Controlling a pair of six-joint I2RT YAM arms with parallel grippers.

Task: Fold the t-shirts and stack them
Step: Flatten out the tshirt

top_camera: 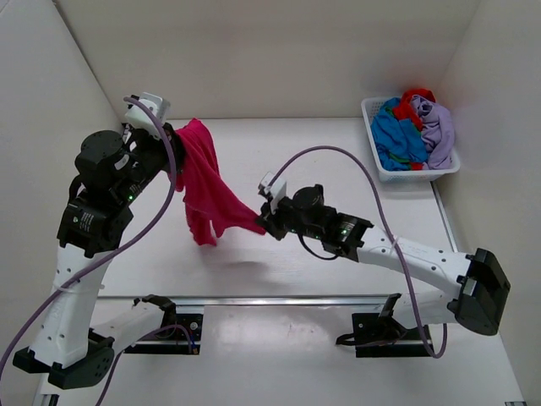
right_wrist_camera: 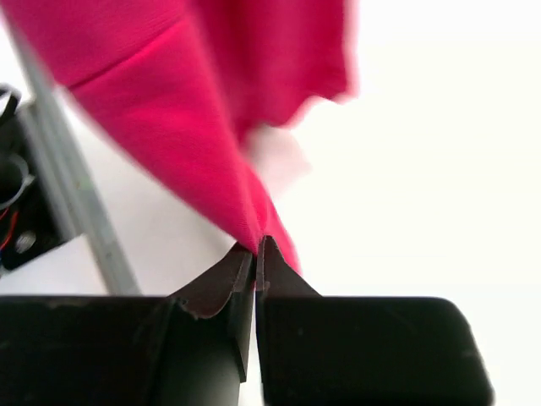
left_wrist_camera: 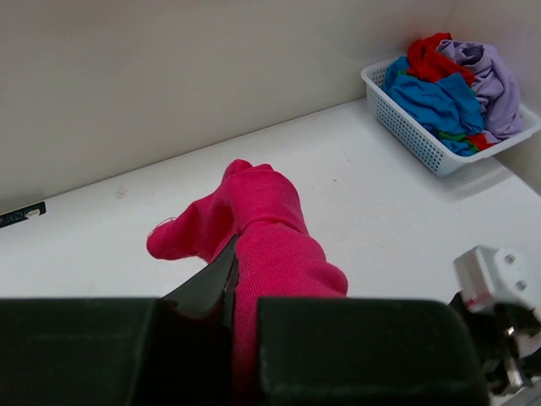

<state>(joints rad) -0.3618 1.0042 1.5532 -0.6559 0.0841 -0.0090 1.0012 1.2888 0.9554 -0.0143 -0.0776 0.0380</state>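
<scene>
**Figure. Two-handed suspension of a garment before folding.** The magenta t-shirt is held above the tabletop, hung between the two hands. The left hand, raised high at the left, is closed to a narrow gap on a bunched upper part of the cloth. In the left wrist view the fabric is seen gathered between the jaws and draped away beyond them. The right hand, set lower and toward the middle, is fully closed, and a thin edge of the shirt is pinched at the very tips of its fingers.

Because the two grips are set apart and at unequal heights, the cloth is drawn into a slanted sheet with a loose fold hanging below. This arrangement is judged to serve for opening the shirt out so that it can be laid flat. Whether a hem, sleeve or shoulder is gripped cannot be told.

The other t-shirts, blue, red and pale lavender, are heaped crumpled in the white basket at the far right corner, well apart from both hands. No folded pile is seen, so the task is judged to be at an early stage.
</scene>
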